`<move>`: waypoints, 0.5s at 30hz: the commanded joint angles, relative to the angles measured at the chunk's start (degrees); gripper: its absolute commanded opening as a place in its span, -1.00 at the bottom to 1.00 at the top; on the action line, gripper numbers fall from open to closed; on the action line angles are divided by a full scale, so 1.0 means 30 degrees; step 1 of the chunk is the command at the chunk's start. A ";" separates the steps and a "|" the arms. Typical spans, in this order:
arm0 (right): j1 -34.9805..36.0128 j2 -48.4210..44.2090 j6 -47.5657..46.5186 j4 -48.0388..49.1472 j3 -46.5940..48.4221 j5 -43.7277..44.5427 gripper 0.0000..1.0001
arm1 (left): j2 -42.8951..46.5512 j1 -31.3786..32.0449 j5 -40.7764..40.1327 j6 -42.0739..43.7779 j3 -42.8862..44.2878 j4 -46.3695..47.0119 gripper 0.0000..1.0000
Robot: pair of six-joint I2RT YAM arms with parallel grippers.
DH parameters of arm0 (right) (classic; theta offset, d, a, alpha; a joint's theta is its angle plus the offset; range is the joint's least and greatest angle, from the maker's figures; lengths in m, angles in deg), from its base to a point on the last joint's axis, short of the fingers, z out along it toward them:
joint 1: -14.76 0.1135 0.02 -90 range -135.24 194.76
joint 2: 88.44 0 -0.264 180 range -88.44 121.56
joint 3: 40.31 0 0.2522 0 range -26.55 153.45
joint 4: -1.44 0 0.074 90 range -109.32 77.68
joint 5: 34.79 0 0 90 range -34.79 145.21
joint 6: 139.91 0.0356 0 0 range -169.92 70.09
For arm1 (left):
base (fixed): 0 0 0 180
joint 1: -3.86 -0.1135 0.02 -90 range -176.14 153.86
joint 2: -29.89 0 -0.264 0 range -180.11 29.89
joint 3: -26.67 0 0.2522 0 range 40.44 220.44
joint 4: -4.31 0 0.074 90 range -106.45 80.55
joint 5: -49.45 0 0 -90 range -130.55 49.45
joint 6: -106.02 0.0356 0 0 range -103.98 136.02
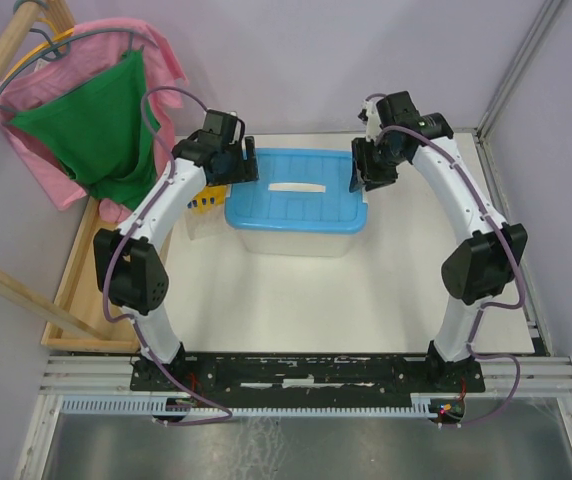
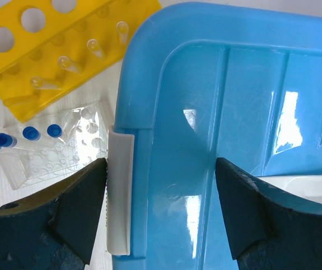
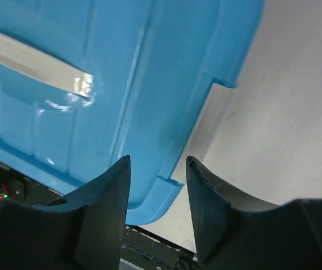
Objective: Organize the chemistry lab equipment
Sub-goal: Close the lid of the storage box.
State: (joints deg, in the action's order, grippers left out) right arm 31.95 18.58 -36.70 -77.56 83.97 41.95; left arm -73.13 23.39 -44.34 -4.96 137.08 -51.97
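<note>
The yellow tube rack (image 2: pixel 54 50) lies at the upper left of the left wrist view with clear tubes in its holes. In the top view only a bit of the rack (image 1: pixel 206 203) shows under the left arm. Blue-capped tubes (image 2: pixel 28 135) stand in a clear plastic rack beside it. My left gripper (image 2: pixel 161 169) is open wide, straddling the left rim of the blue lid (image 2: pixel 234 112) and its white latch (image 2: pixel 119 191). My right gripper (image 3: pixel 158 160) is open over the lid's right edge (image 3: pixel 166 185) with nothing between its fingers. Flasks, tongs and rods are out of view.
The blue lid (image 1: pixel 296 190) sits on the white tub (image 1: pixel 291 241) at the middle back of the table. Pink and green cloths (image 1: pixel 96 120) hang over a wooden frame (image 1: pixel 71 290) at the left. A metal post (image 1: pixel 511 80) stands at the back right.
</note>
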 commanded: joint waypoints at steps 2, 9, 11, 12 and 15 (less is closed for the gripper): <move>0.0694 -0.0306 0.0109 -0.0775 0.4035 -0.1062 0.08 | 0.0767 0.0676 -0.0729 0.0496 0.2196 -0.1158 0.65; 0.0175 -0.1157 -0.0304 -0.1038 0.5895 0.2737 0.24 | 0.1973 0.0610 -0.2780 0.0795 0.3543 -0.0656 0.68; -0.0363 -0.1610 -0.0575 -0.0479 0.5472 0.4582 0.27 | 0.2457 0.0166 -0.3858 0.1418 0.3235 -0.0049 0.71; -0.0832 -0.1834 -0.0736 -0.0176 0.5264 0.5460 0.30 | 0.2695 -0.0347 -0.3899 0.1713 0.3067 0.0330 0.72; -0.2440 -0.2308 -0.1185 0.0783 0.4688 0.6225 0.36 | 0.3331 -0.2998 -0.1768 0.1906 0.2459 0.1349 0.72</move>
State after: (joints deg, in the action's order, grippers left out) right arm 30.26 15.39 -38.04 -79.39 99.22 51.39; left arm -67.91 23.12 -50.77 -3.01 145.03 -54.33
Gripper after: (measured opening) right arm 0.666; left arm 0.859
